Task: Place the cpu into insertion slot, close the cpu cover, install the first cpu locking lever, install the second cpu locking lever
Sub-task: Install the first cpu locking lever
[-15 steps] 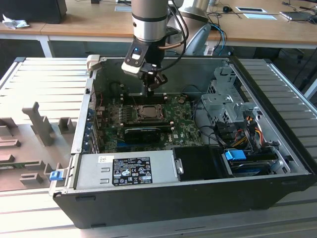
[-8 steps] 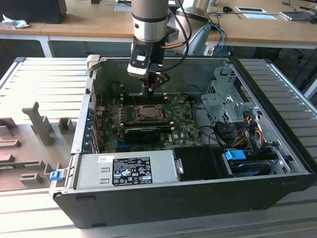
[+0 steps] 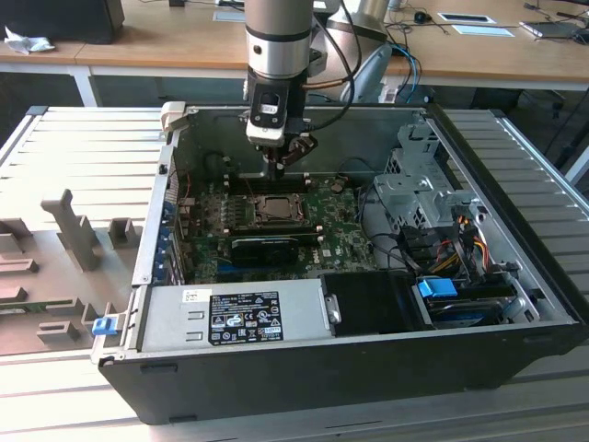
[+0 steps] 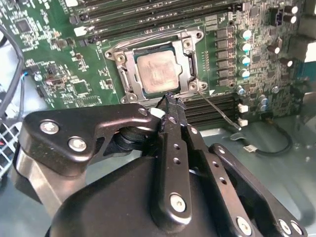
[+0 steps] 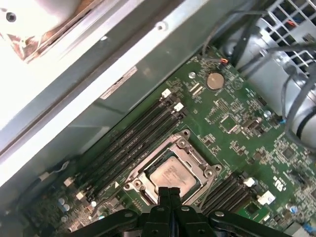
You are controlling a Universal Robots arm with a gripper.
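Note:
The cpu lies flat in the insertion slot on the green board, its pale metal face showing. The cpu cover lies down around it as a silvery frame, with the chip visible through its window. A thin metal locking lever runs from the socket's corner out across the black memory slots. My gripper is shut with nothing between its fingers, its tips just above the socket's edge by that corner. In the exterior view the gripper hangs right behind the socket, inside the case.
The open computer case surrounds the board. A silver power supply sits along its front, and a drive cage with coloured cables fills the exterior view's right. Memory slots flank the socket. A long black card lies in front.

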